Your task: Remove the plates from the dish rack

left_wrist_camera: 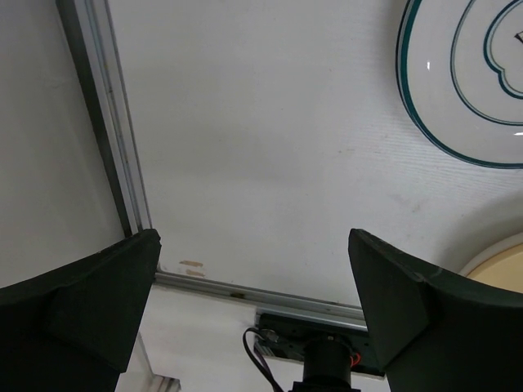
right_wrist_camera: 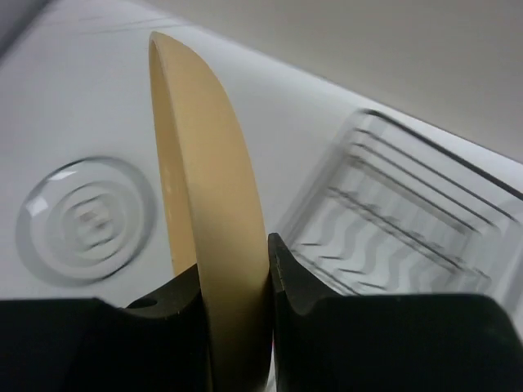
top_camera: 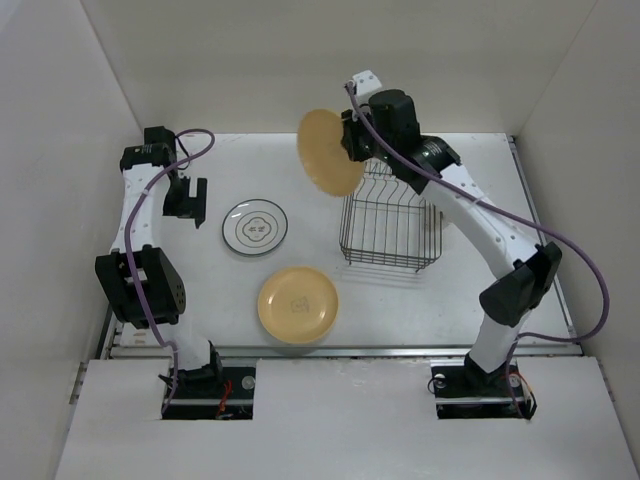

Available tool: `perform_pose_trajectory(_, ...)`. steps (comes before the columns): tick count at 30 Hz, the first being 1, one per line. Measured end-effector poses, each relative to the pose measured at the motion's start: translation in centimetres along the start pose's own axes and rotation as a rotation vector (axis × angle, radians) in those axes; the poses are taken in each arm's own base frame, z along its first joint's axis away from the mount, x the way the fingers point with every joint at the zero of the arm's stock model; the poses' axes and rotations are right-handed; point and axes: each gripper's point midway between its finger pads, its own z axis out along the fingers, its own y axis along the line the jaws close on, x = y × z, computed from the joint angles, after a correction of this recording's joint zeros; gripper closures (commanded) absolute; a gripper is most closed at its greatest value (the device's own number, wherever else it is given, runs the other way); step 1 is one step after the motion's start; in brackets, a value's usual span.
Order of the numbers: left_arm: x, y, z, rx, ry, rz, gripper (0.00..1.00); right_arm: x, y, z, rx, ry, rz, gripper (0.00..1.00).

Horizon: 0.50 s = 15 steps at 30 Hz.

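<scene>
My right gripper is shut on the rim of a tan plate and holds it on edge in the air, up and left of the dark wire dish rack. In the right wrist view the tan plate stands between my fingers, with the rack blurred behind. A white plate with dark rings and an orange-tan plate lie flat on the table. My left gripper is open and empty, left of the white plate.
The rack shows no plates in the top view. White walls enclose the table on the left, back and right. A metal rail runs along the table's left edge. The orange-tan plate's rim shows in the left wrist view.
</scene>
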Motion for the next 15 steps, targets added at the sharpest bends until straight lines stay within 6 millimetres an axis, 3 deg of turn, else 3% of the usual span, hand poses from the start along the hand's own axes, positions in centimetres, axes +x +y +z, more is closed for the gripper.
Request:
perform_pose_trajectory(2,0.0,-0.4,0.0,0.024,-0.001,-0.001,0.00,-0.1,4.9,-1.1,-0.279,-0.001,-0.025,1.00)
perform_pose_trajectory(3,0.0,-0.5,0.1,0.031,0.000,-0.001,0.00,0.9,7.8,-1.7,-0.426,0.021,-0.038,0.98)
perform_pose_trajectory(4,0.0,-0.6,0.2,0.037,0.003,-0.001,0.00,1.8,9.3,-1.9,-0.494,0.043,-0.045,0.97)
perform_pose_trajectory(6,0.0,-0.8,0.4,0.043,0.008,0.000,0.00,5.7,13.3,-2.2,-0.659,0.137,-0.064,0.92)
perform_pose_trajectory(8,0.0,-0.8,0.5,0.044,0.014,0.001,0.00,11.0,16.5,-2.4,-0.786,0.270,-0.077,0.88)
perform_pose_trajectory(12,0.1,-0.8,0.7,0.045,0.020,0.002,0.00,20.8,19.9,-4.0,-0.956,0.547,-0.085,0.79)
perform_pose_trajectory(13,0.1,-0.8,0.7,0.045,0.020,0.002,0.00,22.5,20.1,-4.5,-0.973,0.599,-0.087,0.72)
perform_pose_trajectory(14,0.1,-0.8,0.7,0.045,0.020,0.002,0.00,23.8,20.1,-4.8,-0.979,0.643,-0.089,0.55)
perform_pose_trajectory(15,0.1,-0.8,0.7,0.045,0.020,0.002,0.00,24.7,20.2,-5.0,-0.980,0.673,-0.094,0.45)
